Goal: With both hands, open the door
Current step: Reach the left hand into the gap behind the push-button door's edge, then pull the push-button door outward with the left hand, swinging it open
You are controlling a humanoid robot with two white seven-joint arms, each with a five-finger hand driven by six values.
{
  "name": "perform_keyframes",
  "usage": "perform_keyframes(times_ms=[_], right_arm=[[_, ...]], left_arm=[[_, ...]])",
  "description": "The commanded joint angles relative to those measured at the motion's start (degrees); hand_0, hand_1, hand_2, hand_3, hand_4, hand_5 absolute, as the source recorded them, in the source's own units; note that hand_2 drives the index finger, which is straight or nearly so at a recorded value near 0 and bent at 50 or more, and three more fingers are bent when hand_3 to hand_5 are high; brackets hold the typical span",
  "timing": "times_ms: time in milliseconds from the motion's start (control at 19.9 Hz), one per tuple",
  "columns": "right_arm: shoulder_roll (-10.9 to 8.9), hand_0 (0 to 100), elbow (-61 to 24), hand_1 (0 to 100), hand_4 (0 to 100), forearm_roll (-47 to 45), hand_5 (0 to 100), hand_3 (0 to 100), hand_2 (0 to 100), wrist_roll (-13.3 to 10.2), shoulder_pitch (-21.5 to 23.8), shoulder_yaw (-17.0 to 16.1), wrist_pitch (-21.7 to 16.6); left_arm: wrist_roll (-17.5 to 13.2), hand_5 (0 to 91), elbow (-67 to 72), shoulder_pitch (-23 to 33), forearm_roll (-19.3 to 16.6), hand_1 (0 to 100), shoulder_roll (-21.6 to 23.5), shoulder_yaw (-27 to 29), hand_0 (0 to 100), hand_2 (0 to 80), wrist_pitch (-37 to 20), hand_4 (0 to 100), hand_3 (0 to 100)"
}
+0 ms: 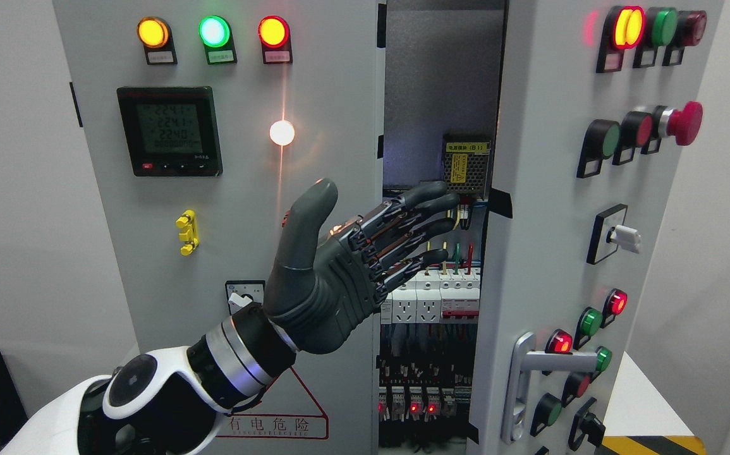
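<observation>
Left hand (339, 265): fingers spread and nearly straight, thumb up, holding nothing; the fingertips (450, 203) reach into the gap by the edge of the right door (529, 221), contact unclear.
Cabinet (428, 95): partly open; inside are a mesh-covered power unit (466, 165), white breakers (431, 297) and wiring.
Right door: swung ajar, carrying lamps, buttons and a metal handle (523, 385).
Left door (244, 221): closed, with a meter (170, 131).
Arm pose: left arm rises from the lower left, palm facing the camera.

Plain pale walls (17, 189) flank the scene, with a white tabletop (639, 398) at lower right.
</observation>
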Motion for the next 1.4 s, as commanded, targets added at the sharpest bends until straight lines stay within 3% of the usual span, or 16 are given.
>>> perform_keyframes(times_ms=[0, 1354], right_arm=[[0.0, 0, 0.0, 0, 0, 0.0, 0, 0, 0, 0.0, 0.0, 0.0, 0.0], [0.0, 0, -0.1, 0, 0, 0.0, 0, 0, 0, 0.0, 0.0, 0.0, 0.0]], left_arm=[[-0.1, 0.0, 1.5, -3.2, 3.1, 0, -3.1, -4.3, 0, 0.0, 0.2, 0, 0], [-0.2, 0.0, 2.1, -5.7, 4.3, 0, -7.1, -7.6, 0, 0.0, 0.4, 0, 0]])
